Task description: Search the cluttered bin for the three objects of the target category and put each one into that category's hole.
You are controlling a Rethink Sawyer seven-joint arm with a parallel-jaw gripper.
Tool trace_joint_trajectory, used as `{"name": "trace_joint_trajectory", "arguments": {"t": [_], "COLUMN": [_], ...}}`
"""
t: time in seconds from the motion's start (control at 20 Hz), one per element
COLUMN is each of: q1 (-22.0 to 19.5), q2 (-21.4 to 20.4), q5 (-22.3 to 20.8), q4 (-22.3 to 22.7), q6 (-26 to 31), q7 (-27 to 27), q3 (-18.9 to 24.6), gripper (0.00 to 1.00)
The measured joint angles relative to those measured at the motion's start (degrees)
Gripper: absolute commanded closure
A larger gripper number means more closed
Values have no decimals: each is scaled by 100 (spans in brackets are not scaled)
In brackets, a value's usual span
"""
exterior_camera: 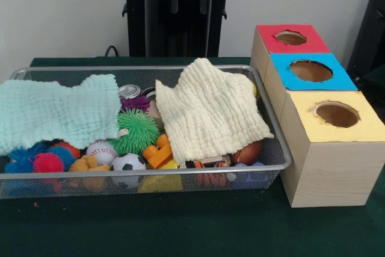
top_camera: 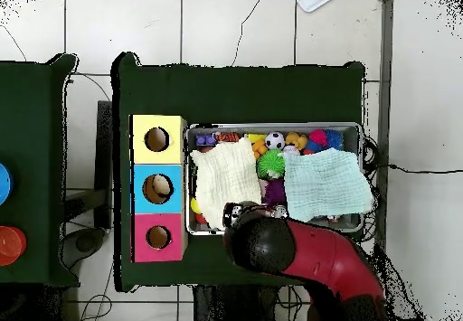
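End effector in view, wire-mesh bin (exterior_camera: pixel 274 126), crinkled cloths (exterior_camera: pixel 210 109)

In the front view we see the bin (exterior_camera: pixel 274 118) on the worktop (exterior_camera: pixel 180 227), with a row of three boxes (exterior_camera: pixel 325 142) just beside it on the right, each with a hole on top. In the bin, one cloth (exterior_camera: pixel 54 112) covers the left part and another (exterior_camera: pixel 210 109) the right. Between them a can (exterior_camera: pixel 129 91) sits at the back, with balls (exterior_camera: pixel 137 130) in front of it.
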Motion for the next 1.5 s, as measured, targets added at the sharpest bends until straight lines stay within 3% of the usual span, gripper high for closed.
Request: {"name": "trace_joint_trajectory", "arguments": {"t": [0.4,0.65,1.0,1.25,1.5], "q1": [-742,-838,-468,-14,493], "q2": [562,1002,1523,1872,2476], "q5": [-553,-887,-1297,-1443,-1618], "q4": [-506,-757,-1105,-1348,-1689], "q6": [-65,-389,-897,-1158,-1545], "q7": [0,0,0,0,0], "q3": [853,1137,1202,1166,962], "gripper": [0,0,0,0,0]}}
